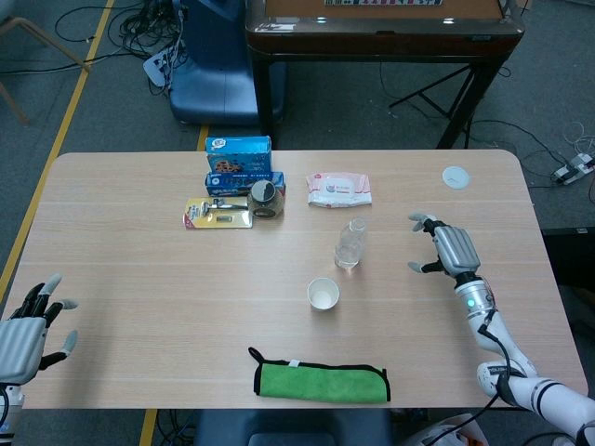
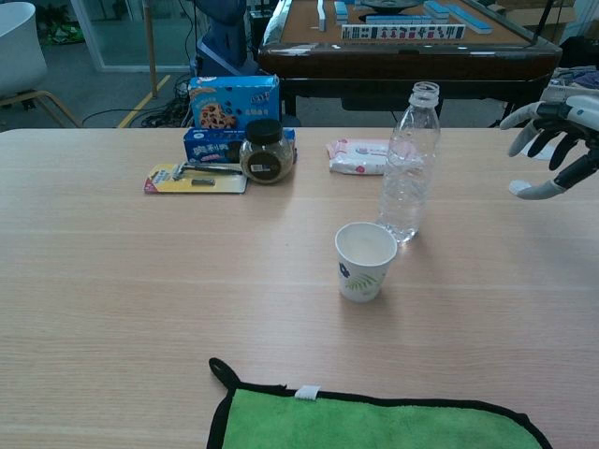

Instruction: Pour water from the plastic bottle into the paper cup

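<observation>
Only the head view shows the left robot hand (image 1: 20,336), fingers spread and released at the desk's (image 1: 139,279) near left corner. The plastic bottle (image 1: 350,243) stands uncapped mid-desk, the paper cup (image 1: 323,294) just near-left of it. The right robot hand (image 1: 446,249) hovers right of the bottle, apart, fingers spread, grasping nothing.

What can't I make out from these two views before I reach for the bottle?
- Water level in the plastic bottle: clear plastic, unreadable in both views.
- Right hand: chest view's right edge cuts it off; only its fingers show.
- Left hand: absent from chest view.
- Bottle cap: hidden behind the right hand in both views.
- Paper cup print: too small to read.
</observation>
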